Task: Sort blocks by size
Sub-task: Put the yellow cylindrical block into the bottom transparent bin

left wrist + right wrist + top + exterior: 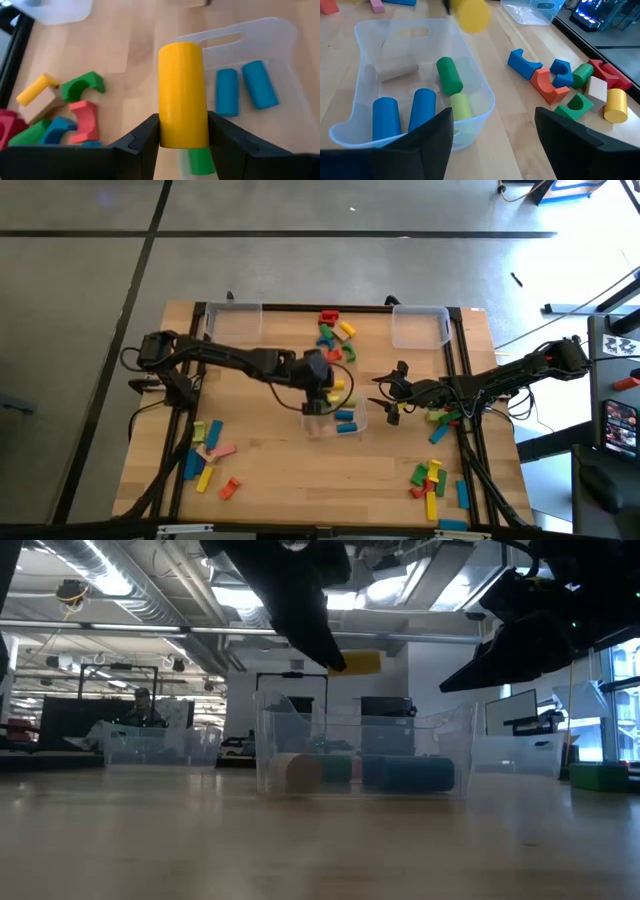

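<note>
step: looked like a drop-off. The left gripper (pixel 183 132) had its jaws clamped on a yellow cylinder (pixel 182 95), held in the air above the centre bin (pixel 470 117)

next move: I'd guess it just needed to get squarely over the bin and let go, low enough that the cylinder wouldn't roll out

right gripper (pixel 494 137): jaws wide apart, nothing in them, waiting just beside the bin

centre bin contents: two blue cylinders (pixel 405 117), a green one (pixel 449 75), a pale yellow-green one, plus a plain wood-coloured one

other bins: two clear bins (pixel 420 326) at the far edge, couldn't tell what's in them

loose blocks (pixel 335 335): piled at the far edge, more in both near corners
</note>
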You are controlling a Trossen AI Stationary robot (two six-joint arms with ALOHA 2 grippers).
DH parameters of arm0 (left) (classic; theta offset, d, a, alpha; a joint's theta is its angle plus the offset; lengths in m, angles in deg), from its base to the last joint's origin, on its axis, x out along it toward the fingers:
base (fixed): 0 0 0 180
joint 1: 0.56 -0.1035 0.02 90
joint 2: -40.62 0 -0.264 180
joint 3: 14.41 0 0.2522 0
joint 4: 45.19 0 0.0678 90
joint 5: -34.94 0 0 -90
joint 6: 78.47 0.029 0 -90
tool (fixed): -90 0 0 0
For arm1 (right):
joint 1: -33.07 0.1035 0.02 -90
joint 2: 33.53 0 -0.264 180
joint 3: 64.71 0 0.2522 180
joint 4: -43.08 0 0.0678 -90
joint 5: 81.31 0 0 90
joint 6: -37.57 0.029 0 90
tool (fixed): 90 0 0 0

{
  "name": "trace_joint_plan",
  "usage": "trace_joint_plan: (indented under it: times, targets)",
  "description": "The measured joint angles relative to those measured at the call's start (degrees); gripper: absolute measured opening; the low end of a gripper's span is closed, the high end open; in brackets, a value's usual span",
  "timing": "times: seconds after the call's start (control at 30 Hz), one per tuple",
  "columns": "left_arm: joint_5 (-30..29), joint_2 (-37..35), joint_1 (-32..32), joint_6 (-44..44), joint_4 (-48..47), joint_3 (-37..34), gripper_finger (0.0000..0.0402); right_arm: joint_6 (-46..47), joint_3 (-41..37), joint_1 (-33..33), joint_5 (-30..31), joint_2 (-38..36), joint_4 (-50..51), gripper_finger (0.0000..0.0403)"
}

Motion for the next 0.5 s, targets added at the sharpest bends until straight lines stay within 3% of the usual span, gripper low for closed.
trace_joint_plan:
  times: [0.5]
  targets:
    - [1.97,0.00,6.60,-5.55,0.32,0.00,0.0158,0.00,0.00,0.00,0.00,0.00,-0.02,0.0273]
